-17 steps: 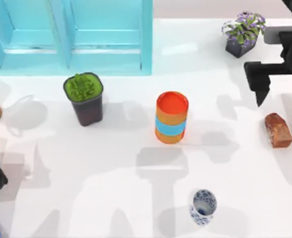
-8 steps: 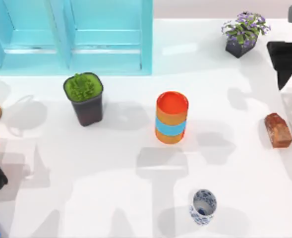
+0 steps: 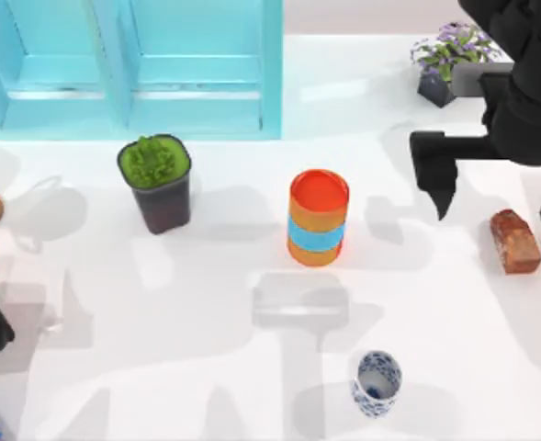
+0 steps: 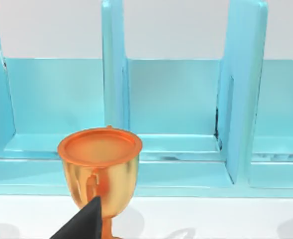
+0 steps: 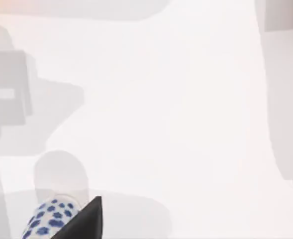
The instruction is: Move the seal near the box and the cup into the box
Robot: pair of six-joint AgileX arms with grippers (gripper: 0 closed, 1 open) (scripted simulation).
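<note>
The right gripper has swung back in over the tabletop, jaws apart, beside the cup. It should straddle the cup squarely before closing.

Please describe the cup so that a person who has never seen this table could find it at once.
Start from the big light blue box at the top view's upper left, then go to the tall orange cylinder with a blue band at the table's middle. The cup stands alone below it, near the bottom edge. It is small, white with blue painted marks, unlike the larger orange cylinder.
</note>
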